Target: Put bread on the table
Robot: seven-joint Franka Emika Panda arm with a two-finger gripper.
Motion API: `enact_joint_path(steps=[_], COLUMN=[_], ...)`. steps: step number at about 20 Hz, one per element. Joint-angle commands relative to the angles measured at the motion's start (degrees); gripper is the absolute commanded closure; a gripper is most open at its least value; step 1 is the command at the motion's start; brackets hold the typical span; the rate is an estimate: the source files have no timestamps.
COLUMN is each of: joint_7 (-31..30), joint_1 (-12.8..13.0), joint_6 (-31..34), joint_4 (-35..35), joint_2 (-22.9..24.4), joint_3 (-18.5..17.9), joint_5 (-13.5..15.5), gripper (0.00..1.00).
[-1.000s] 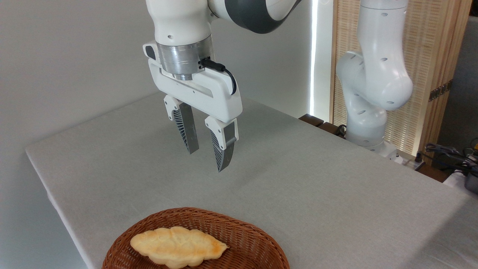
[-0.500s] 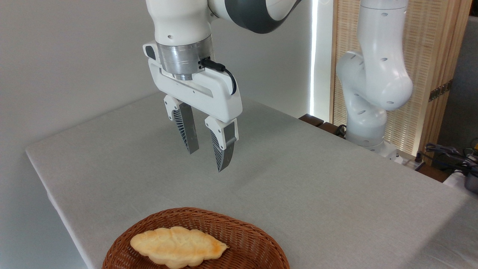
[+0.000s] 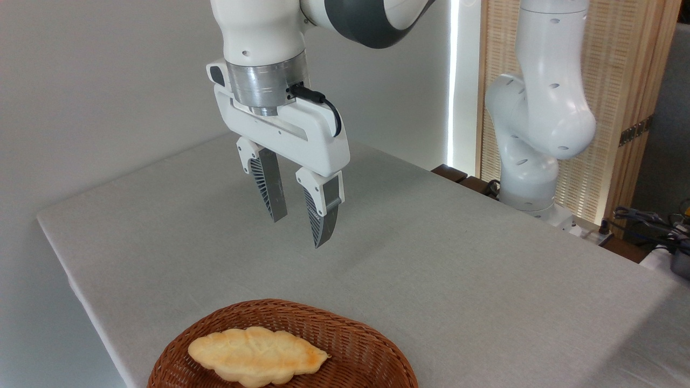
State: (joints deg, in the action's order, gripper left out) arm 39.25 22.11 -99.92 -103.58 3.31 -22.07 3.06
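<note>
Currently the bread (image 3: 257, 356) lies flat in the basket (image 3: 356, 345), long axis left-right, tapered end pointing right; the gripper (image 3: 299, 230) hangs released and empty above the table (image 3: 458, 269).

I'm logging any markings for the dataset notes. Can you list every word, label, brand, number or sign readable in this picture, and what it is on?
None can be read. The gripper, the arm, the bread, the wicker basket and the table show no text, label or number.
</note>
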Motion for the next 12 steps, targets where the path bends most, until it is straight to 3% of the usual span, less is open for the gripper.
enact_joint_path(steps=[1,9,12], joint_7=[1.18,1.18,1.18], joint_1=[0.12,0.21,0.12], joint_6=[0.96,0.7,-2.1], joint_4=[0.66,0.66,0.66], joint_2=[0.11,-0.41,-0.59], joint_3=[-0.43,-0.08,-0.43], joint_5=[0.89,0.37,0.1], gripper=[0.0,0.0,0.0])
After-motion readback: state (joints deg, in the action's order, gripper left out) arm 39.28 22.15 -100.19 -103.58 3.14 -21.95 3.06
